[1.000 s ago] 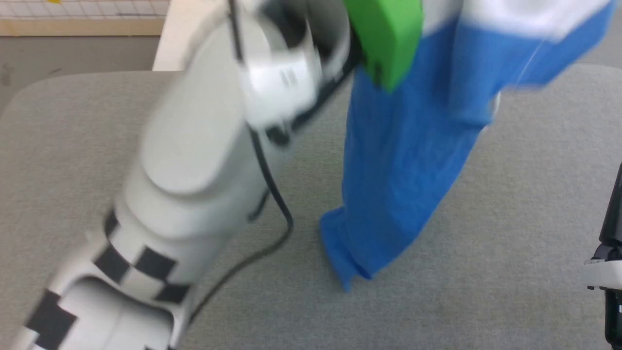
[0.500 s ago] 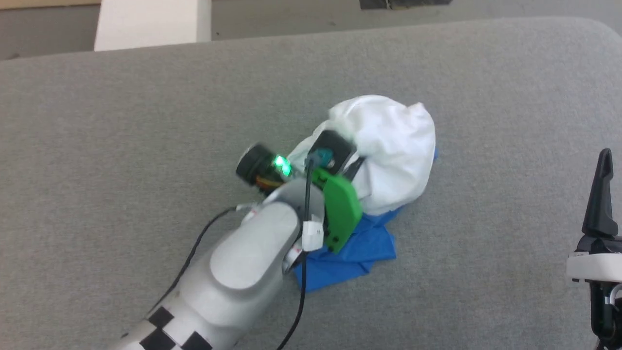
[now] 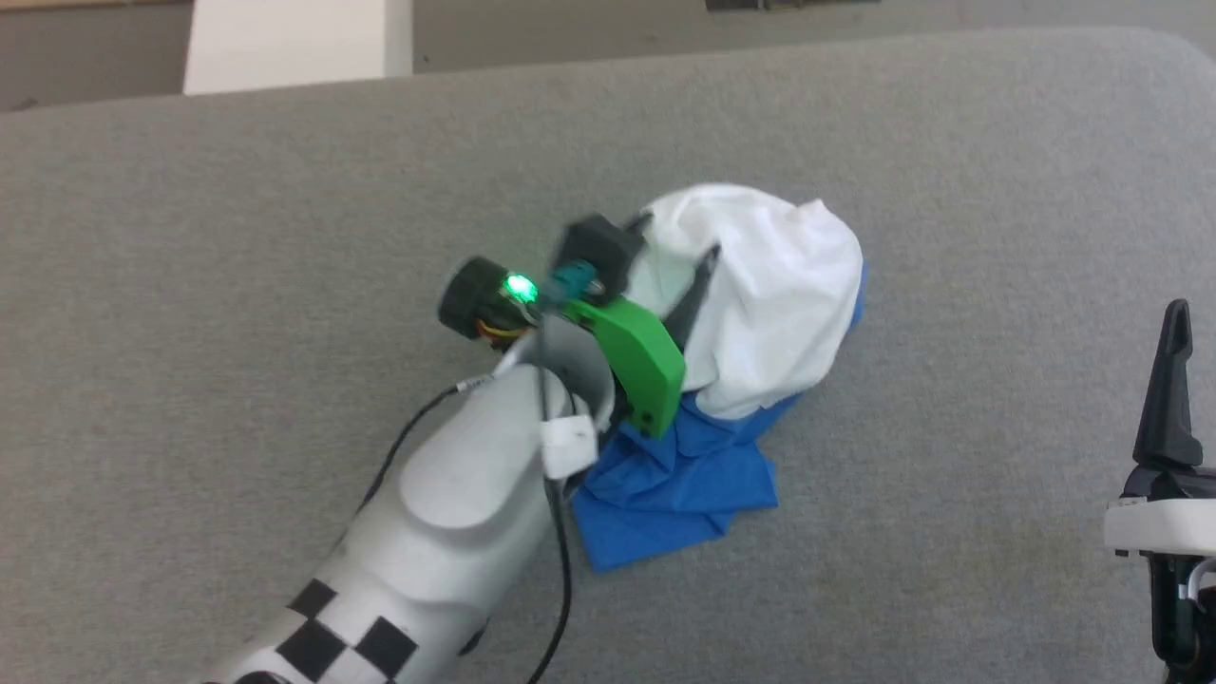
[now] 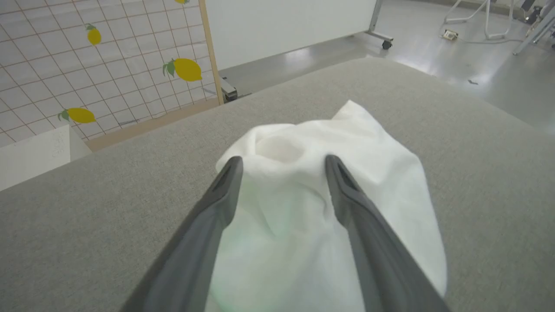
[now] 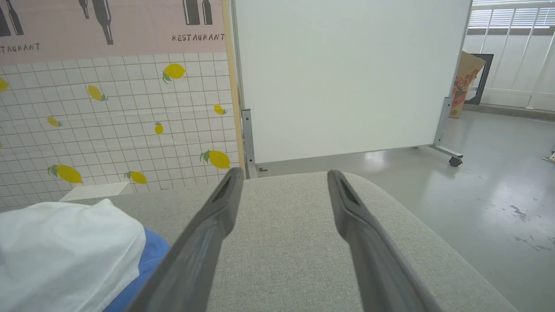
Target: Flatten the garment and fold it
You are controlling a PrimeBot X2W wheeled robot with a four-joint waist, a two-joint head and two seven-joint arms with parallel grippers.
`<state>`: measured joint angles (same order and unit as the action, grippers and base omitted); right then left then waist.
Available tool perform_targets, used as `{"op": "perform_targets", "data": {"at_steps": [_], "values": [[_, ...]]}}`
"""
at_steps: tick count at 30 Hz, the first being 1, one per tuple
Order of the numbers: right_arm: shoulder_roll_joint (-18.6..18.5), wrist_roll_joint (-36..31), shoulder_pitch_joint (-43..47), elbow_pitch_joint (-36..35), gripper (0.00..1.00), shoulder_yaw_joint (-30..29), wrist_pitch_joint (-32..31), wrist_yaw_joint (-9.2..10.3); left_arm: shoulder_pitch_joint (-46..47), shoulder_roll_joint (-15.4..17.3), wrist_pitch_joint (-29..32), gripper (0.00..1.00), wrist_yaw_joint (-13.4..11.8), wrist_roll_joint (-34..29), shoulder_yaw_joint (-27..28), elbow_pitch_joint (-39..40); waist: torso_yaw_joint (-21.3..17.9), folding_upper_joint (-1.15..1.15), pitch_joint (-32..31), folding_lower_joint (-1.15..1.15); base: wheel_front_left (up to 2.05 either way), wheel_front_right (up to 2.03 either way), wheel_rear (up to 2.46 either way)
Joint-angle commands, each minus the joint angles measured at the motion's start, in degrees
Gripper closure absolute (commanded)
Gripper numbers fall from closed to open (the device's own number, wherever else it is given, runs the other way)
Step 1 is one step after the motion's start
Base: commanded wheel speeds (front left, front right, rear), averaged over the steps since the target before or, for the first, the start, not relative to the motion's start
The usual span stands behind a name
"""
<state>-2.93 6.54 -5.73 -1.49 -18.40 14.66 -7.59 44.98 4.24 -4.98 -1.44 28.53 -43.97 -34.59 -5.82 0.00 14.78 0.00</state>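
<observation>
The garment lies crumpled in a heap on the grey padded table point(image 3: 285, 237). Its white body point(image 3: 769, 294) is bunched on top, and folded blue cloth point(image 3: 684, 484) sticks out on the near side. My left gripper point(image 3: 674, 261) hovers over the near-left part of the heap. In the left wrist view the left gripper point(image 4: 284, 162) is open, its fingers spread above the white cloth point(image 4: 303, 216) with nothing pinched between them. My right gripper point(image 3: 1175, 380) stands at the right edge, well apart from the heap. The right wrist view shows the right gripper point(image 5: 284, 173) open over bare table, with the garment point(image 5: 65, 251) at lower left.
A white block point(image 3: 285, 43) stands beyond the table's far left edge. Behind the table are a lemon-patterned tile partition point(image 4: 86, 65) and a white wheeled panel point(image 5: 338, 78). The table's far right corner point(image 3: 1159, 57) is rounded, with grey floor past it.
A second ago the garment hung from my raised left gripper; now it lies heaped on the table. The head view has shifted. Since half a second ago the left gripper moved slightly up-left.
</observation>
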Motion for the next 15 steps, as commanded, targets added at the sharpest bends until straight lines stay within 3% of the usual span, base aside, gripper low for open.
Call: {"op": "perform_targets", "data": {"at_steps": [1, 4, 10, 13, 15], "values": [[0.0, -0.1, 0.7, 0.2, 0.0, 0.0, 0.3, 0.1, -0.1, 1.4, -1.8, 0.0, -1.1, 1.2, 1.6, 1.9, 1.9, 0.0, -3.0, 0.0, 0.0, 0.0, 0.0], [0.0, -0.2, 1.9, 0.3, 0.0, -0.3, 0.3, 0.1, -3.0, 4.7, -5.1, 0.0, -3.6, 2.1, 4.8, 6.9, 2.8, 0.0, -4.9, 0.0, 0.0, 0.0, 0.0], [0.0, 0.0, 4.5, 0.0, 0.0, -0.5, 0.3, 0.1, -15.3, 13.1, -9.5, 0.0, -11.3, 0.7, 11.5, 22.4, 4.3, 0.0, -7.1, 0.0, 0.0, 0.0, 0.0], [0.0, 0.2, 5.4, -0.1, 0.0, -0.1, 0.2, 0.1, -22.7, 15.5, -9.9, 0.0, -14.7, -1.2, 14.6, 29.9, 4.7, 0.0, -7.3, 0.0, 0.0, 0.0, 0.0], [0.0, 0.5, 6.3, -0.3, 0.0, 0.2, 0.1, 0.1, -30.7, 15.2, -10.0, 0.0, -17.6, -4.6, 18.8, 38.3, 5.2, 0.0, -7.3, 0.0, 0.0, 0.0, 0.0]]}}
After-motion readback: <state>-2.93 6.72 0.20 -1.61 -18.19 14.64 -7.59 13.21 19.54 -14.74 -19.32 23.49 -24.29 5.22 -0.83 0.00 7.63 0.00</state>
